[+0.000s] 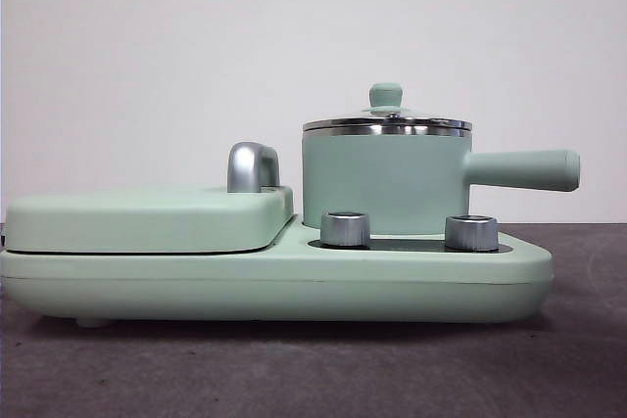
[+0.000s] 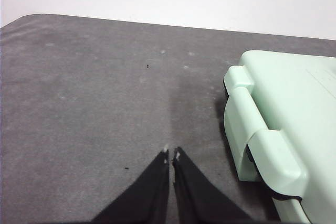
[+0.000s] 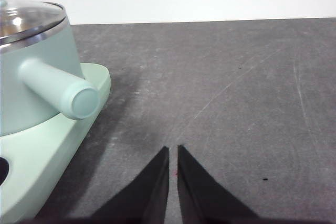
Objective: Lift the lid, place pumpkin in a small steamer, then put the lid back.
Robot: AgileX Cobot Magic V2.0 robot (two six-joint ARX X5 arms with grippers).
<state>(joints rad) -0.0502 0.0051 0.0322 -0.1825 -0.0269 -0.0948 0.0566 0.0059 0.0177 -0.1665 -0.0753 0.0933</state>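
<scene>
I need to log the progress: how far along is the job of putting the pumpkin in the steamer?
Nothing looks done yet. The glass lid sits on the small steamer, which stands on the mint-green cooker base. No pumpkin shows in any view. Nothing is in hand: the left gripper and right gripper hang shut over the dark table, beside the cooker. Lifting the lid, placing the pumpkin and closing all remain.

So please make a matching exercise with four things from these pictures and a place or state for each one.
Things:
1. lid
2. small steamer
3. left tool
4. two chrome dials

Places or states:
A. on the appliance base, in front of the pot
B. shut, above bare table by the flat cover's hinge side
C. resting on the pot's rim
D. standing on the base, handle out sideways

Pairs: 1-C, 2-D, 3-B, 4-A
</scene>
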